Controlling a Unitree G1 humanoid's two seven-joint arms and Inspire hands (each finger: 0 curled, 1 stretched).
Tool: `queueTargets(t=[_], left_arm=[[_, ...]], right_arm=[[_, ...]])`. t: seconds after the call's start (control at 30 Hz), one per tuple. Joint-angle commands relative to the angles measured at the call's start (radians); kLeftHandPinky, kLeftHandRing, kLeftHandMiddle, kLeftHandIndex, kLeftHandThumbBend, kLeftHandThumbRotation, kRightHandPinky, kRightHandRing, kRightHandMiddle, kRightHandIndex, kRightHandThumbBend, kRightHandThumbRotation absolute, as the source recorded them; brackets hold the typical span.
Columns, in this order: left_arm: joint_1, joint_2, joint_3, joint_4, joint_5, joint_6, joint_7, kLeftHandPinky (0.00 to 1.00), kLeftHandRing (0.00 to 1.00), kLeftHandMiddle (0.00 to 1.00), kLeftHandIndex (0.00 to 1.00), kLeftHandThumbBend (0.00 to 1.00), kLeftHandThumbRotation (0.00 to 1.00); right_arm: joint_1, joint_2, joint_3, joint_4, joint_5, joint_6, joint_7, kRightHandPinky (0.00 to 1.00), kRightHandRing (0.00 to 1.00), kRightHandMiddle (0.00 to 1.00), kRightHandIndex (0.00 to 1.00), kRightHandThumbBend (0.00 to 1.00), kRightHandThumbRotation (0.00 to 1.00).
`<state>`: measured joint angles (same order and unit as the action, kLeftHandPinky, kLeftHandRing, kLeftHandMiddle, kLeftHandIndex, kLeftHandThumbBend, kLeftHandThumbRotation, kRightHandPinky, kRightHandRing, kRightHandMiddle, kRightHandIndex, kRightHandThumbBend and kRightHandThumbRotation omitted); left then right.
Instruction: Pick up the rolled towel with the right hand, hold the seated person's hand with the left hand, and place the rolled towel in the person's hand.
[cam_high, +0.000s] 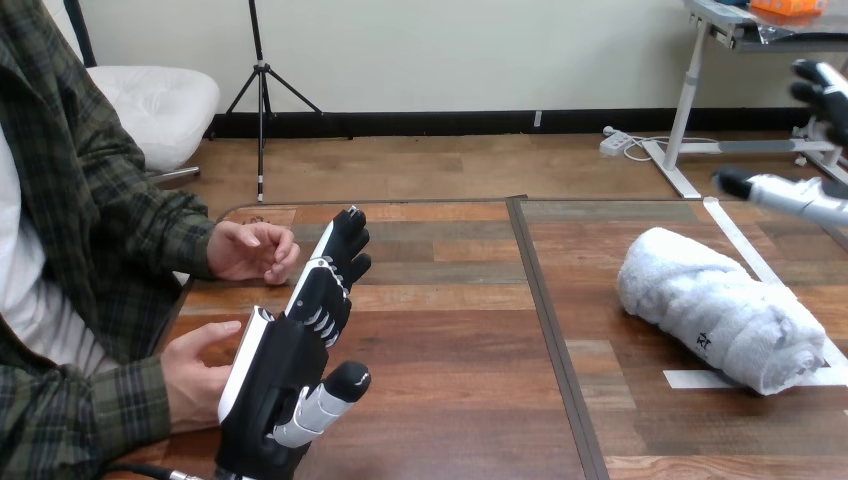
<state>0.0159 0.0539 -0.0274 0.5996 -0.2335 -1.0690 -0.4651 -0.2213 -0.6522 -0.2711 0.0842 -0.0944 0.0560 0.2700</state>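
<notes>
A white rolled towel lies on the table at the right, pointing from far left to near right. My right hand hovers above and beyond it at the view's right edge, thumb and fingers spread apart, touching nothing. My left hand stands upright at the lower left, fingers straight and thumb out, holding nothing. The person's near hand rests just left of my left palm; whether they touch I cannot tell. The person's far hand is raised, fingers curled, just left of my left fingertips.
The wooden table has a dark seam running front to back through its middle. White tape strips mark the surface under and beside the towel.
</notes>
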Motion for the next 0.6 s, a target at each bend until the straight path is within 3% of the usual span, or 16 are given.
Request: queueTargets(t=[0.0, 0.13, 0.33, 0.57], left_arm=[[-0.036, -0.001, -0.007, -0.036, -0.024, -0.008, -0.015, 0.97, 0.99, 1.00, 0.97, 1.00, 0.79], [-0.036, -0.002, -0.007, -0.035, -0.029, -0.014, -0.023, 0.97, 0.99, 1.00, 0.97, 1.00, 0.78], [-0.051, -0.001, -0.008, -0.015, -0.038, -0.041, -0.046, 0.98, 1.00, 1.00, 0.98, 1.00, 0.76], [-0.052, -0.003, -0.006, -0.009, -0.042, -0.052, -0.059, 0.97, 1.00, 1.00, 0.99, 1.00, 0.74]], right_arm=[[-0.150, -0.078, 0.036, 0.016, -0.033, 0.087, 0.034, 0.98, 1.00, 0.97, 0.99, 1.00, 0.46], [-0.206, -0.110, 0.063, 0.072, -0.056, 0.141, 0.067, 0.98, 0.99, 0.98, 0.99, 1.00, 0.46], [-0.315, -0.155, 0.126, 0.217, -0.103, 0.156, 0.130, 0.96, 0.99, 1.00, 1.00, 1.00, 0.47], [-0.480, -0.166, 0.199, 0.475, -0.166, 0.144, 0.180, 0.92, 0.98, 1.00, 1.00, 1.00, 0.47]])
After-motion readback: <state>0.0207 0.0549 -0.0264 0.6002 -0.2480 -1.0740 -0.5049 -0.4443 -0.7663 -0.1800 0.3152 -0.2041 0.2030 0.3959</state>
